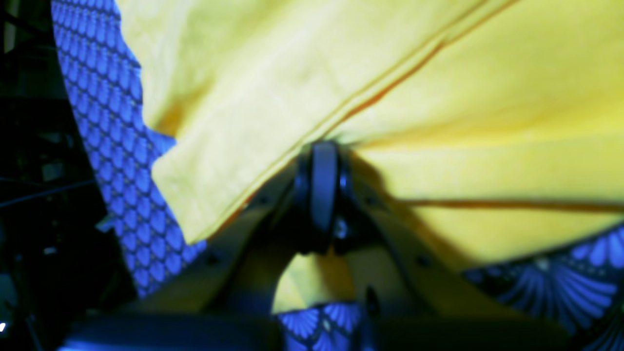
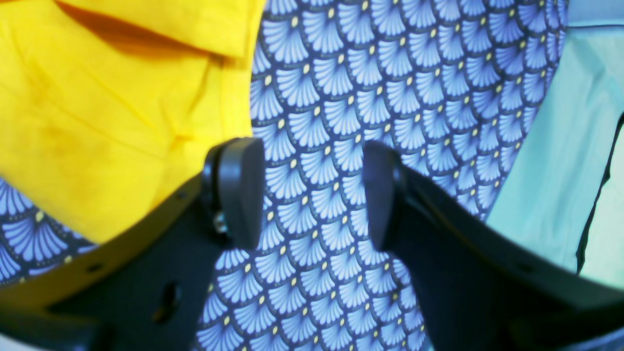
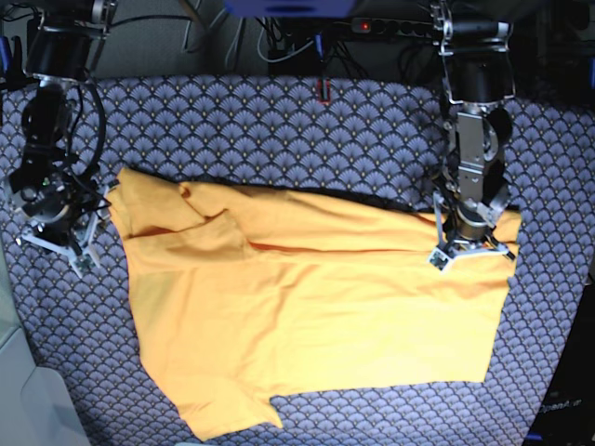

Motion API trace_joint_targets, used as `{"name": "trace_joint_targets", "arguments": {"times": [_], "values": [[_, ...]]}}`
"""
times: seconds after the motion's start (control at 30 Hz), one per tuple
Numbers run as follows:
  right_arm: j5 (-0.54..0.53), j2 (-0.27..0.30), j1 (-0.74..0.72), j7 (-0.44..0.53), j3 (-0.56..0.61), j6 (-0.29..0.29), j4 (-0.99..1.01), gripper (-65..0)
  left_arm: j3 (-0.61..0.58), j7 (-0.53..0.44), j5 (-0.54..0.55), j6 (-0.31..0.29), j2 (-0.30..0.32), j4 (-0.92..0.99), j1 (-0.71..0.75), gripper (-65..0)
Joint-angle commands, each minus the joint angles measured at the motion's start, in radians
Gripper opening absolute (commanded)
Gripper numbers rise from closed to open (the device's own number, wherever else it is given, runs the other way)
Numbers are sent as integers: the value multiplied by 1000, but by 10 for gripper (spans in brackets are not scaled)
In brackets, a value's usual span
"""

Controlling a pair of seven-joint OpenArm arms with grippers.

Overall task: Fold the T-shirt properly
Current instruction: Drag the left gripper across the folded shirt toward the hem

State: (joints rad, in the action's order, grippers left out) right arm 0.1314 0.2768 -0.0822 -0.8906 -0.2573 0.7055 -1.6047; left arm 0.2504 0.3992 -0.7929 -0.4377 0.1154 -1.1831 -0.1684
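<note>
Left fingers [image 1: 324,146] pinched on T-shirt [image 3: 307,307] hem at 3 o'clock; right fingers [image 2: 312,190] spread, empty; I judge first fold pending.

A plain yellow-orange T-shirt [image 3: 316,307] is seen on a tabletop cover [image 3: 279,130] patterned in blue-grey scallops.

Your two arms are dark metal columns looped with black cables; the right gripper [image 2: 312,195] carries rounded black pads [image 2: 239,190], small screws beside them, on broad black fingers.
</note>
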Motion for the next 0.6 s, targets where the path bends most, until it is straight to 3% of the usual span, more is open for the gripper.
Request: {"name": "trace_joint_targets", "arguments": {"times": [0.0,0.13,0.3,0.47,0.53,0.57], "values": [[-5,14,-17,15,-6,-7,-18,-319,-4,10,-21,7,8,-7,-16,-650],[-5,12,-17,15,-6,-7,-18,-319,-89,8,-53,15,17,13,-46,-650],[-5,12,-17,15,-6,-7,-18,-319,-96,7,-50,38,7,36,-150,-650],[-5,14,-3,15,-6,-7,-30,-319,-96,-12,-52,333,-21,-50,-182,-650],[-5,14,9,15,-6,-7,-47,-319,-96,-49,-55,399,-21,-85,-170,-650],[-5,14,14,15,-6,-7,-55,-319,-96,-59,-58,403,-21,-100,-151,-650]]}}
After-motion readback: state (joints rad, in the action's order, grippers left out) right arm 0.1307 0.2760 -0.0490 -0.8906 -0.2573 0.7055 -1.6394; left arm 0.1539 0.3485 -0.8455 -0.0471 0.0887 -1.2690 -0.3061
